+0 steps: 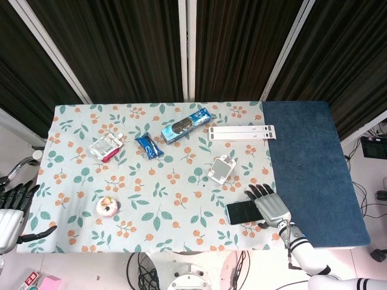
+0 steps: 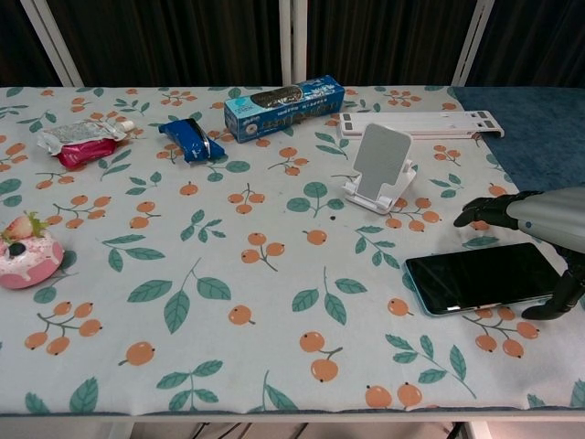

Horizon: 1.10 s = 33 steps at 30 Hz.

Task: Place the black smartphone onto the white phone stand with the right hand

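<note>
The black smartphone (image 1: 242,212) (image 2: 479,276) lies flat near the table's front right, screen up. The white phone stand (image 1: 221,168) (image 2: 380,165) stands upright a little behind it. My right hand (image 1: 268,205) (image 2: 539,228) hovers over the phone's right end with fingers spread forward and the thumb down by the near edge; nothing is held. My left hand (image 1: 12,208) rests off the table's left edge, fingers apart and empty.
A blue biscuit box (image 1: 185,125), a blue wrapper (image 1: 149,145), a red-and-silver pouch (image 1: 105,147) and a strawberry cake toy (image 1: 107,206) lie further left. A long white bar (image 1: 241,132) sits behind the stand. A blue mat (image 1: 314,163) covers the table's right end.
</note>
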Each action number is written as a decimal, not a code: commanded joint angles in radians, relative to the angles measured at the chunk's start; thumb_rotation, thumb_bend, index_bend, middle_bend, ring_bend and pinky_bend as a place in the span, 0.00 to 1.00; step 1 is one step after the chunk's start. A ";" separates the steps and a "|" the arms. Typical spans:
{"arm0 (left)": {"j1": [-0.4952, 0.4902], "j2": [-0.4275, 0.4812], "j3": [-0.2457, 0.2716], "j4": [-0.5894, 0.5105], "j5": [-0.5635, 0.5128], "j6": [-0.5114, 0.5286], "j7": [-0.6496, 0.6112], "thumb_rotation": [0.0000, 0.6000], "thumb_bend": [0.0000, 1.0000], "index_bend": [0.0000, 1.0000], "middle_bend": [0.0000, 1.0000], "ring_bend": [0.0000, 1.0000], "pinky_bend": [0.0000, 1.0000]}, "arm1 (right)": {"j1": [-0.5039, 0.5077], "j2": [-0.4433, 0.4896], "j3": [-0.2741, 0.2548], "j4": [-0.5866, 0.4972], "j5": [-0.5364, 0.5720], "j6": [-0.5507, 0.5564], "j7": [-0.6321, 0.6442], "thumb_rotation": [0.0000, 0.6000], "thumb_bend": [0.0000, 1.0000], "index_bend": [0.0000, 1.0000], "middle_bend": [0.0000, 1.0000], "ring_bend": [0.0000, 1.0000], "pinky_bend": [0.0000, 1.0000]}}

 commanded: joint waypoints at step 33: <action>0.005 0.015 0.009 -0.010 0.000 -0.008 -0.011 0.35 0.00 0.05 0.01 0.00 0.12 | 0.045 -0.027 -0.037 0.013 0.055 0.055 -0.003 1.00 0.07 0.31 0.00 0.00 0.00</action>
